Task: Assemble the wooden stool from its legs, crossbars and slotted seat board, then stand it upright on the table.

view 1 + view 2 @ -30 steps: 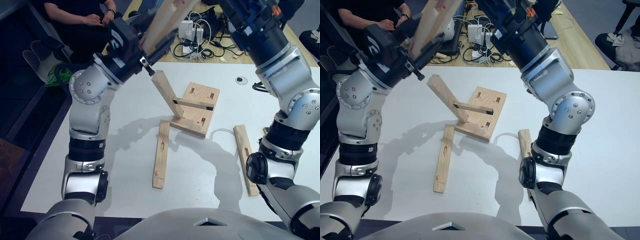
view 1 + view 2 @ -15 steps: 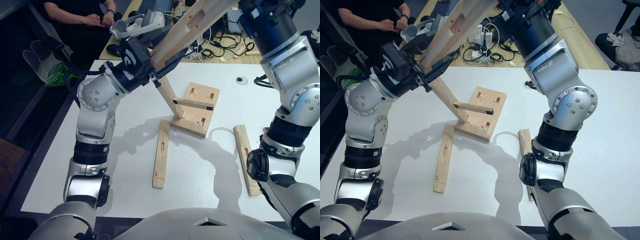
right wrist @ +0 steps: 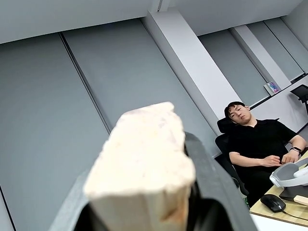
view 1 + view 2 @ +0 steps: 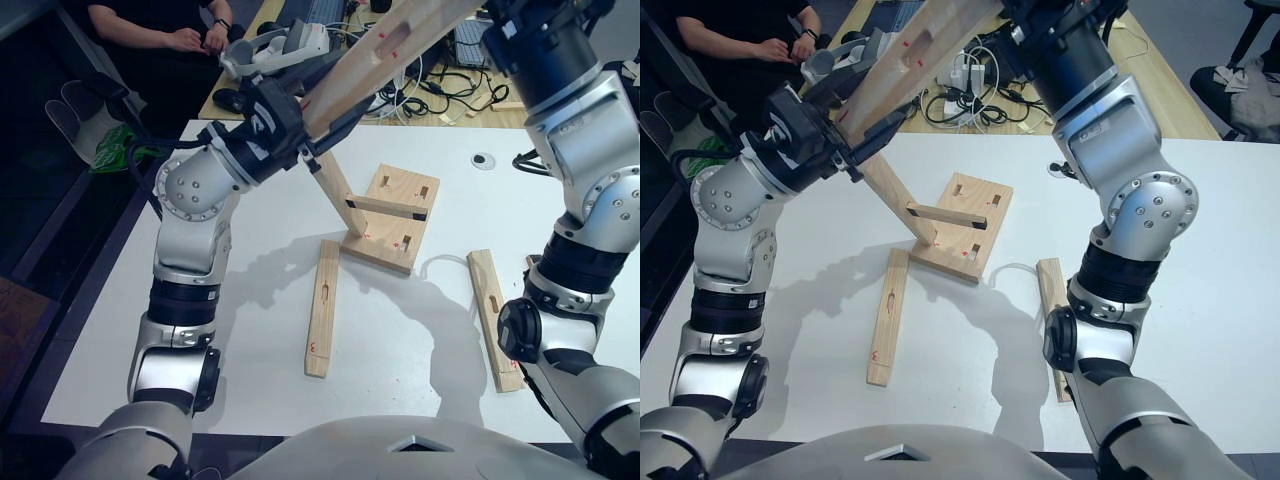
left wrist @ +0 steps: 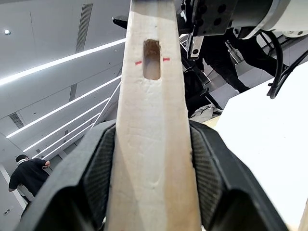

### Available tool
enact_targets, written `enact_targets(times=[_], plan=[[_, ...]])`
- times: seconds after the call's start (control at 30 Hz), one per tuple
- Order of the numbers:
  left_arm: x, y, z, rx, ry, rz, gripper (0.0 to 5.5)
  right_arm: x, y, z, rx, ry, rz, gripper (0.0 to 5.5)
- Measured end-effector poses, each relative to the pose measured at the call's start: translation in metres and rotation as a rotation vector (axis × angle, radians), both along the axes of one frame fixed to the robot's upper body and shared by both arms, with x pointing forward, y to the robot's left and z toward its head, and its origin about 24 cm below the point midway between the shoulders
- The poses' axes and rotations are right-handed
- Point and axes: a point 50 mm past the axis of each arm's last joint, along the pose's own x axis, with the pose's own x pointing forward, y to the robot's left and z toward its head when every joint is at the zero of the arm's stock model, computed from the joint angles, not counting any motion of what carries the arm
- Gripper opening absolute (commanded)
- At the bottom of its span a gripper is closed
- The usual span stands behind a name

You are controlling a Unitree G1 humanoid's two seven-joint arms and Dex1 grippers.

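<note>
A long wooden leg [image 4: 375,55] with a slot marked in red [image 5: 151,57] hangs slanted above the table's far side. My left gripper [image 4: 308,115] is shut on its lower part, and my right gripper [image 3: 142,185] is shut on its upper end. Below them the slotted seat board [image 4: 405,190] lies flat on the table. A tilted leg [image 4: 338,190] stands in the board, with a crossbar [image 4: 385,207] sticking out from it over the board. Two loose legs lie flat: one [image 4: 322,305] in front of the board, the other [image 4: 492,315] by my right arm.
The white table [image 4: 250,330] has free room at the front left. A thin curved shadow [image 4: 440,265] lies beside the seat board and a small black disc [image 4: 483,160] sits at the far right. Behind the table are tangled cables [image 4: 400,90] and a headset [image 4: 275,50].
Over the last second my left gripper swung right toward the tilted leg, and the held leg dropped to a flatter slant. In the last half second almost nothing moved.
</note>
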Motion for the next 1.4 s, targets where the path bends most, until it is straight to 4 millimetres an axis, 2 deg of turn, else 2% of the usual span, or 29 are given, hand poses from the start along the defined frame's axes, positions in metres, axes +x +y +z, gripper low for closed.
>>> enact_targets(times=[0.27,0.43,0.47,0.63,0.7,0.83,1.0,1.07,1.13,1.2,1.27,1.3,1.4], plan=[[0.013,0.006,0.006,0.072,-0.054,0.019,2.06,0.000,-0.003,-0.004,-0.012,0.008,-0.011,1.11],[0.014,0.002,0.018,0.065,-0.093,0.024,2.06,0.004,-0.003,0.003,0.063,-0.008,-0.057,1.11],[0.015,0.000,0.020,0.065,-0.105,0.033,2.42,0.006,-0.003,0.005,0.069,-0.013,-0.070,1.11],[0.019,-0.001,0.031,-0.004,-0.184,0.130,3.20,0.010,-0.009,0.011,0.122,-0.023,-0.139,1.01],[0.024,0.008,0.029,-0.035,-0.174,0.195,3.61,0.012,-0.024,0.014,0.173,-0.030,-0.217,1.01],[0.032,0.020,0.026,-0.066,-0.161,0.289,4.13,0.015,-0.031,0.015,0.192,-0.028,-0.270,1.01],[0.045,0.063,0.020,-0.131,-0.138,0.561,4.34,0.021,-0.046,0.014,0.179,-0.015,-0.392,1.01],[0.049,0.074,0.007,-0.157,-0.046,0.639,4.34,0.023,-0.050,0.012,0.155,-0.008,-0.430,1.00],[0.051,0.076,-0.018,-0.168,0.105,0.674,4.34,0.024,-0.055,0.000,0.108,0.022,-0.477,1.00],[0.047,0.067,-0.060,-0.132,0.315,0.668,4.34,0.026,-0.066,-0.024,0.039,0.090,-0.540,1.00],[0.041,0.056,-0.085,-0.087,0.439,0.637,4.34,0.026,-0.071,-0.042,-0.019,0.144,-0.572,1.00],[0.032,0.046,-0.106,-0.039,0.539,0.605,4.34,0.025,-0.078,-0.063,-0.089,0.203,-0.607,1.00],[0.022,0.035,-0.119,-0.014,0.608,0.570,4.34,0.018,-0.086,-0.096,-0.183,0.308,-0.637,1.00]])
